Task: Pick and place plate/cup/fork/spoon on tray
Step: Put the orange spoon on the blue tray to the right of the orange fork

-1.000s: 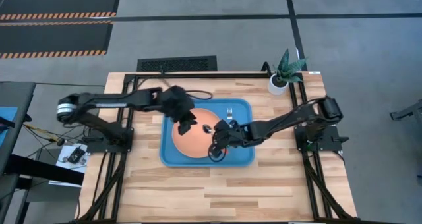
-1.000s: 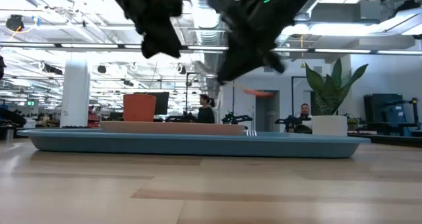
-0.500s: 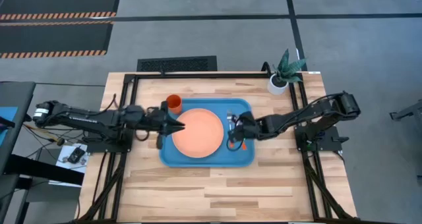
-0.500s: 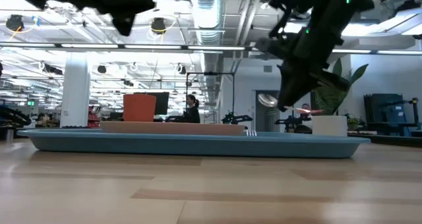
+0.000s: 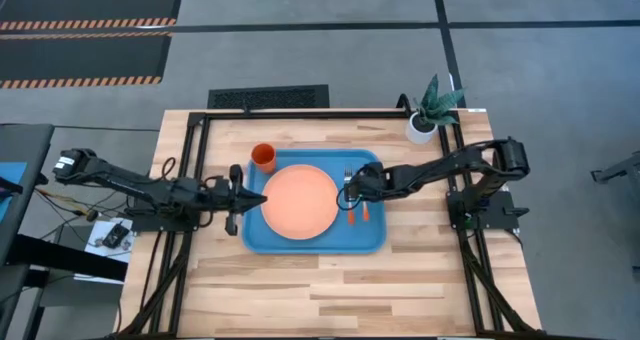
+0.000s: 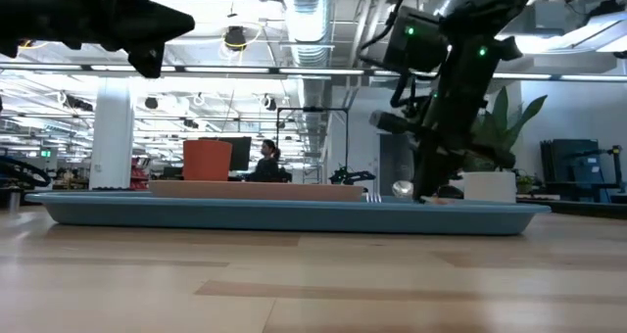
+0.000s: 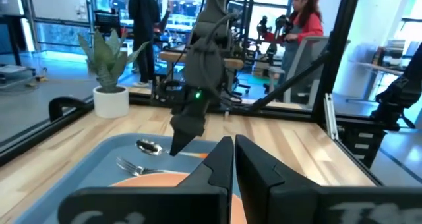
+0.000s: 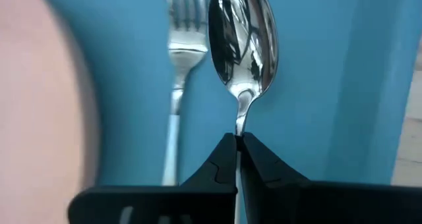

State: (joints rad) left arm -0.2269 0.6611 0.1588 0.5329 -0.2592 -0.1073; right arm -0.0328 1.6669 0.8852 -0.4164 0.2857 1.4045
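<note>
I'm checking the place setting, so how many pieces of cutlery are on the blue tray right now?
2. The fork lies on the tray just right of the plate. The spoon is beside the fork, its handle pinched in the right gripper. None seems hidden.

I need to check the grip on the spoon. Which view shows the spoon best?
The right wrist view: the spoon fills it, neck pinched by the right gripper. The left wrist view shows its bowl and part of its handle, the low view a glint, the high view mostly its orange handle.
</note>
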